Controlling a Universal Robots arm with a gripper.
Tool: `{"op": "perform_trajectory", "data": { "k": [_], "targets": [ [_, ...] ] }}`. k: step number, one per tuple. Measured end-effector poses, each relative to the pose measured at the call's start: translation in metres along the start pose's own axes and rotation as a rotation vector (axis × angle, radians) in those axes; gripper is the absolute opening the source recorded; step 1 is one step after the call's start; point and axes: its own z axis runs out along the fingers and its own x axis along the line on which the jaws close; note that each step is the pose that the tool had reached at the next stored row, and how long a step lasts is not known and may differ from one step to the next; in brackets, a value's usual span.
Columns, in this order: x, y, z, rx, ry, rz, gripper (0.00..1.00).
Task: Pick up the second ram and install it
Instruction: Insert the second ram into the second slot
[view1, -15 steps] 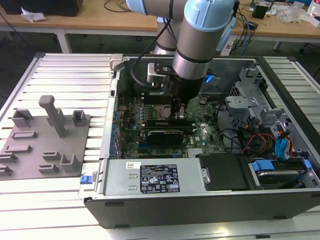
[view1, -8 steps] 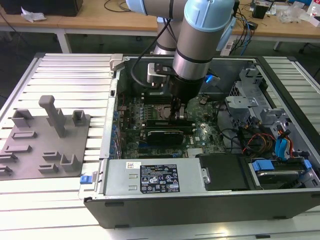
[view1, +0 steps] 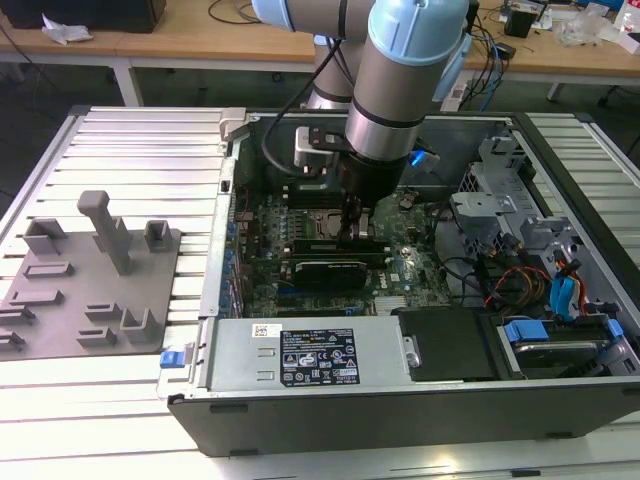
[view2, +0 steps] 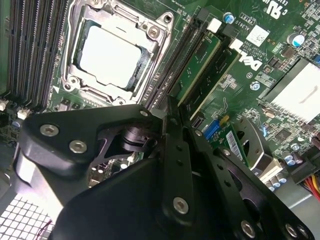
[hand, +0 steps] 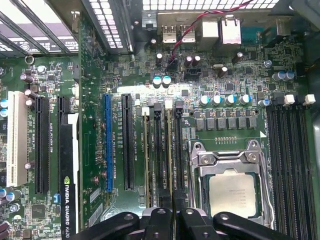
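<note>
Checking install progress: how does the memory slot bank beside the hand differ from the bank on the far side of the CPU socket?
1. The near bank carries green sticks; the far bank shows bare black slots.
2. The hand hangs over the near bank; nothing hangs over the far bank.

Shared: both are long black slots running parallel along opposite sides of the CPU socket.

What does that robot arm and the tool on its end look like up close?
The arm is a thick silver-grey tube with pale blue joint caps and a black band. A black cable loops beside its wrist. The tool is matt black angular metal plates fastened with silver screws.
</note>
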Motion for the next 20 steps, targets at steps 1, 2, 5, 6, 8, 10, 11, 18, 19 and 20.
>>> {"op": "perform_trajectory", "data": {
  "k": [1,2,5,6,8,10,11,18,19,20],
  "targets": [
    [0.0000,0.0000,0.0000,-0.0001,0.0002,-0.002,0.13],
    [0.0000,0.0000,-0.0001,0.0000,-0.0001,-0.003,0.13],
    [-0.0001,0.0001,-0.0025,0.0001,0.0002,-0.003,0.13],
    [0.0000,0.0002,-0.0026,-0.0001,0.0005,-0.007,0.13],
    [-0.0001,0.0002,-0.0027,-0.0002,0.0007,-0.008,0.13],
    [-0.0001,0.0002,-0.0027,-0.0002,0.0007,-0.008,0.13],
    [-0.0001,0.0002,-0.0027,-0.0002,0.0006,-0.008,0.13],
    [-0.0003,0.0000,0.0000,-0.0003,0.0005,-0.008,0.13],
    [-0.0004,-0.0001,0.0004,-0.0002,0.0004,-0.008,0.13],
    [-0.0004,-0.0001,0.0009,-0.0002,0.0003,-0.008,0.13]
  ]
}}
